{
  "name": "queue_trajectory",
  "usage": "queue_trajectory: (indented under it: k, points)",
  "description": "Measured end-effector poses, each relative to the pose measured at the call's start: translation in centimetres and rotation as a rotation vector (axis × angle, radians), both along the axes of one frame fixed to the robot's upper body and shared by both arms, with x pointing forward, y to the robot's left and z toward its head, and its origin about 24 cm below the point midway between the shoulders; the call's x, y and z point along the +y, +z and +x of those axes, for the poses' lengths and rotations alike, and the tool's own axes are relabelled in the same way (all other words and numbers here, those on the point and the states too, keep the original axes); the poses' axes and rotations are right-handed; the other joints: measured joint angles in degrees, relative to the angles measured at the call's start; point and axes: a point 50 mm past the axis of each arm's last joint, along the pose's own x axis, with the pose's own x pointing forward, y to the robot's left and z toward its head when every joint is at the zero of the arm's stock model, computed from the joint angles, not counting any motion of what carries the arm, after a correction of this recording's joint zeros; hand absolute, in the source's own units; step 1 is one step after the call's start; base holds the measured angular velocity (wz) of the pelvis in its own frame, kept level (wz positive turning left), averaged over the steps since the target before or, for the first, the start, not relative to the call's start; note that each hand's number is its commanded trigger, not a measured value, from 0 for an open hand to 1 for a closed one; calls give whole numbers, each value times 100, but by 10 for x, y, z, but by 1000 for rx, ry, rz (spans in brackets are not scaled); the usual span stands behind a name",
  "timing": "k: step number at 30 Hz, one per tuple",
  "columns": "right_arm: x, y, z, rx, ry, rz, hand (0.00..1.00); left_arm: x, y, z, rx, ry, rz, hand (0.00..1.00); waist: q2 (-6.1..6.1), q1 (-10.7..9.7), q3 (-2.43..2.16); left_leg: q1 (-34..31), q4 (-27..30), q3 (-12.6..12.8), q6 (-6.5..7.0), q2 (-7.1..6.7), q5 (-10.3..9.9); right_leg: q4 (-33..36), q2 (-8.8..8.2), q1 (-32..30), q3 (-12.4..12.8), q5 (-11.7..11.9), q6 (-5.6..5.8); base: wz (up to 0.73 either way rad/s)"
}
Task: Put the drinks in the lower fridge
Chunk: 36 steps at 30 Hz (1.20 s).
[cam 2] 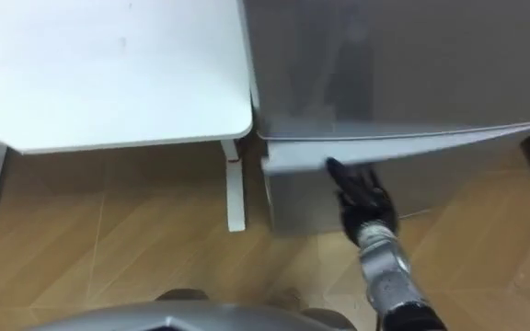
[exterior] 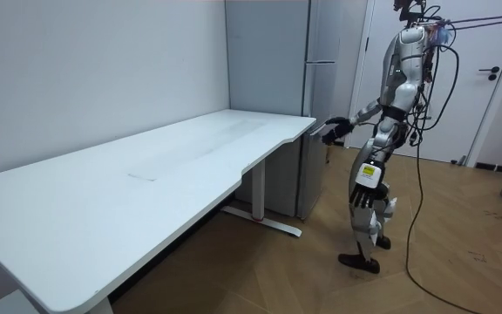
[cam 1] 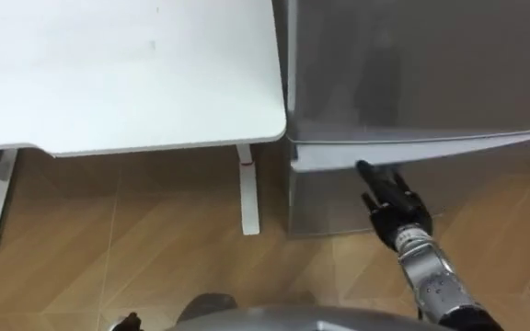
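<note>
Beside the fridge (cam 1: 412, 74), at its front, the robot stands facing the grey doors, with the white table (cam 1: 127, 74) butting the fridge's side on the robot's left. Right hand (cam 1: 386, 193) reaches forward, fingers extended and spread apart, tips at the seam where the upper door meets the lower door (cam 1: 339, 198). Fingertips look to touch the pale edge along that seam; whether they hook behind it cannot be told. The seam's pale gap is widest at the robot's left and narrows toward the right, so the lower door stands slightly ajar at its left end.

Key relation: the door edge runs crosswise, left to right, directly ahead of the fingertips, and the lower door lies just below them. Right arm is the one at the fridge.

Drinks: none seen on the table or near the fridge, nor in the right hand.
</note>
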Motion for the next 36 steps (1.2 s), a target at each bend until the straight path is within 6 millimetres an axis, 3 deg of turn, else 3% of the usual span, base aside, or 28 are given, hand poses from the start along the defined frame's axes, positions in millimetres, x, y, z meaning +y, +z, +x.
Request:
queue_trajectory:
  k: [4,7,13,23,29,36]
  points:
    - [29,1,-3,6,139,80,0,-3,0,0,6,-17,-3,0,18,63,36,16,-56,-10,-17,-12,11,-1,-15,7,-39,-28,-9,2]
    - [41,5,-3,-7,222,124,0,-5,0,1,8,-16,-3,0,28,63,39,-16,-66,-78,-15,-48,12,2,-31,-1,-86,-56,6,11]
    - [49,10,0,-28,281,174,0,-4,0,0,17,-11,13,0,20,73,39,48,-158,-98,-10,-102,15,1,-69,32,-96,-81,29,4]
    - [41,9,-1,-19,280,164,0,-5,0,-6,12,51,2,0,-132,-98,29,260,-216,-151,-8,-189,15,-23,-135,258,-166,-161,70,4]
    - [32,-7,-15,67,274,115,0,-2,0,-13,22,68,8,0,-224,-121,24,255,-224,-191,-7,-195,15,-83,-125,291,-186,-152,72,3]
    - [0,-32,-44,221,158,49,0,-2,1,-18,24,78,-4,0,-310,-222,-5,280,-257,-256,-4,-226,17,-169,-136,390,-297,-153,74,7]
